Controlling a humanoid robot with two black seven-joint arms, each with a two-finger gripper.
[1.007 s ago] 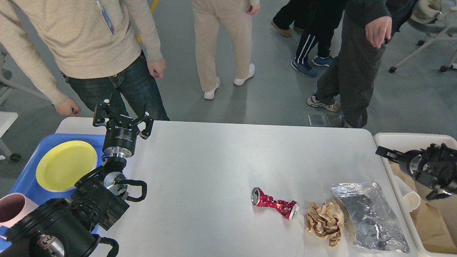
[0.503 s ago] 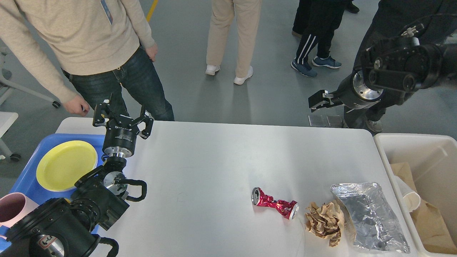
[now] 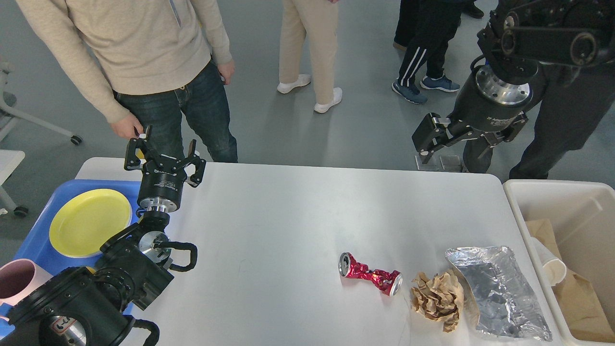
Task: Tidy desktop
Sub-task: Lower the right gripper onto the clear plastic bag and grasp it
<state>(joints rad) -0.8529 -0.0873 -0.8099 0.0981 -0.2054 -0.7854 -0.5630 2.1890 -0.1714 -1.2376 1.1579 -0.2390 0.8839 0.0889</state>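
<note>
since a second ago the right gripper (image 3: 449, 144) has swung up from the cream bin (image 3: 584, 192) to hang past the desktop (image 3: 288, 216) far edge, fingers apart, empty. left gripper (image 3: 163, 156) hasn't moved, also spread, holding nothing. crushed red can (image 3: 369, 275) lies near the front right: light, stiff, best pinched at its narrow waist.

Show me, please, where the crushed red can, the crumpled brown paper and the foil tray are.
Crushed red can (image 3: 369, 275): head view, its pinched middle.
Crumpled brown paper (image 3: 436, 299): head view, centre of the wad.
Foil tray (image 3: 499, 293): head view, its creased floor.
</note>
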